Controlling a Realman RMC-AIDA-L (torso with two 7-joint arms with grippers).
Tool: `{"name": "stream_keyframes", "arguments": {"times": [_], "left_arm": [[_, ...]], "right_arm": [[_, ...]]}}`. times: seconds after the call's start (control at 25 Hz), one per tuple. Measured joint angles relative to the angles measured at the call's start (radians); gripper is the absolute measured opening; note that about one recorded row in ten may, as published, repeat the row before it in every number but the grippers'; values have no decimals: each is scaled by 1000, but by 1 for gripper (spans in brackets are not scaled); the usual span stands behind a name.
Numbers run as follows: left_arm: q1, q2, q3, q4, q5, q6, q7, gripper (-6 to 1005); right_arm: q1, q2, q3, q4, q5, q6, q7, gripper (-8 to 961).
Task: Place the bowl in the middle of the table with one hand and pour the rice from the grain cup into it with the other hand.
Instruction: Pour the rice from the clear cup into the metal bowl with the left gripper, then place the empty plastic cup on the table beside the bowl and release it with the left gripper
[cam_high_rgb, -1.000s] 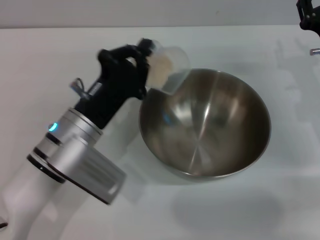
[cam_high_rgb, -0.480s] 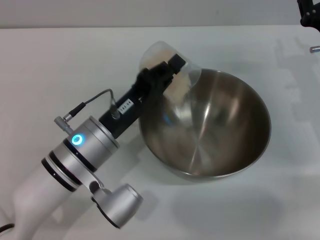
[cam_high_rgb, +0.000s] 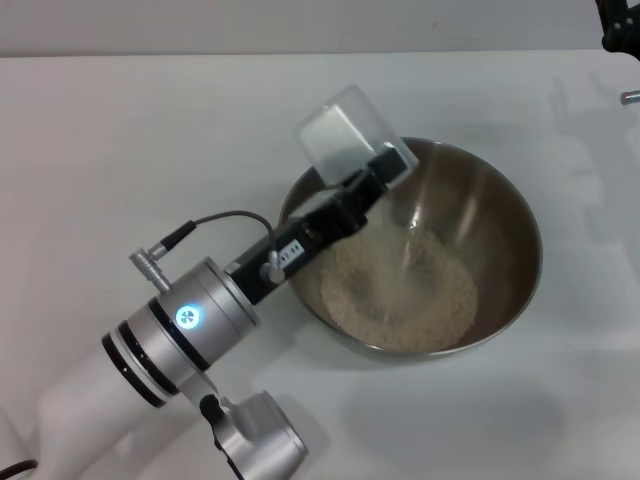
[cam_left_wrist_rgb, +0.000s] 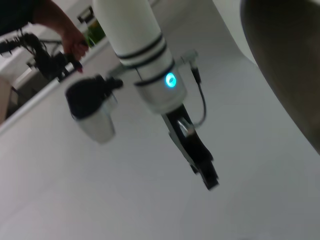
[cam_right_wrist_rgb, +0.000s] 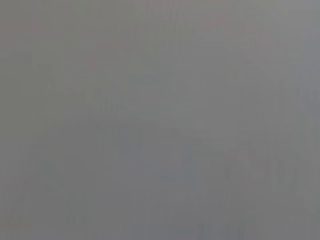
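Note:
The steel bowl (cam_high_rgb: 515, 215) stands on the white table (cam_high_rgb: 150, 120), a little right of its middle. A round heap of rice (cam_high_rgb: 400, 290) lies in the bowl's bottom, and a thin trail of grains (cam_high_rgb: 410, 245) still falls onto it. My left gripper (cam_high_rgb: 372, 178) is shut on the clear grain cup (cam_high_rgb: 345, 140), which it holds tipped mouth-down over the bowl's far-left rim. The cup looks nearly see-through. My right gripper (cam_high_rgb: 620, 30) is parked at the table's far right corner, mostly cut off. The right wrist view is plain grey.
In the left wrist view, the bowl's dark outer wall (cam_left_wrist_rgb: 290, 60) fills one corner. That view also shows the other white arm (cam_left_wrist_rgb: 150, 75) with its black gripper above bare table, and a person's hand (cam_left_wrist_rgb: 75, 45) beyond the table's edge.
My left wrist has rolled over and reached farther over the rim. The cup went from tilted to mouth-down, and the rice left it and now lies in the bowl, which was bare before.

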Motion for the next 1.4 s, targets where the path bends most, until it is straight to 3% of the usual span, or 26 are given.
{"name": "stream_keyframes", "arguments": {"times": [0.56,0.76,0.88,0.92,0.96,1.0,1.04,1.08,1.2,1.28,1.32,1.4], "left_arm": [[0,0,-5,-13,46,-18,34,25],[26,0,-69,-54,-1,-17,-157,25],[53,0,-118,-104,-70,-15,-440,25],[64,0,-136,-114,-123,-18,-657,26],[64,0,-136,-114,-123,-18,-657,26],[67,0,-139,-112,-152,-20,-763,26],[71,0,-140,-94,-224,-26,-1004,26],[71,0,-140,-94,-224,-26,-1004,26],[73,0,-141,-52,-345,-59,-1332,26],[73,0,-141,-39,-370,-69,-1399,26],[68,0,-144,-8,-420,-103,-1538,26],[63,0,-155,18,-457,-139,-1639,26]], "right_arm": [[-14,3,3,1,0,-1,0,495],[-17,5,3,-1,0,-9,0,496],[-17,5,3,-1,0,-9,0,496],[-17,5,3,-2,0,-10,0,496],[-17,5,3,-2,0,-10,0,496],[-17,5,3,-4,-1,-11,0,497],[-17,5,3,-4,-1,-11,0,497],[-17,5,3,-4,-1,-12,0,497],[-17,5,3,-5,-3,-13,4,497],[-17,5,3,-5,-4,-14,6,498],[-19,5,3,-9,-4,-14,8,498],[-22,5,3,-13,-5,-18,9,498]]}}
